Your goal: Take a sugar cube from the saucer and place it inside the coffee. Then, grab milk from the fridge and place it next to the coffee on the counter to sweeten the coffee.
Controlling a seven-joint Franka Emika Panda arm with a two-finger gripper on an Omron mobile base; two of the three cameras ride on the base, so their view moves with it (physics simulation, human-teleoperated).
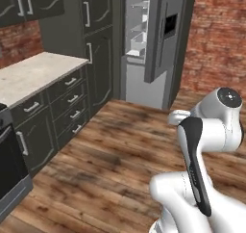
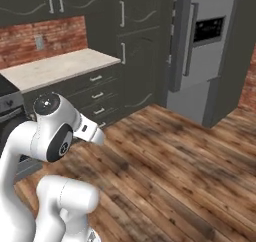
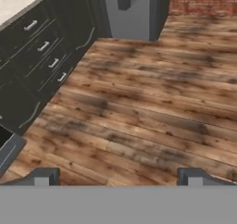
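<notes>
Gripper (image 3: 118, 177) fingers apart and empty; fridge (image 1: 144, 39) door ajar, milk probably light, best gripped across the carton's body.

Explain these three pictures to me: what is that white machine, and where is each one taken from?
The white jointed robot arm rides a driving base in a rendered kitchen. Two pictures come from cameras behind it, left and right. The third looks along its end effector, whose two dark finger tips stand apart with nothing between them, above the brown wooden plank floor. Ahead stands the tall silver-grey fridge, one door open on white shelves. To the left runs the beige speckled stone counter over dark drawers.
</notes>
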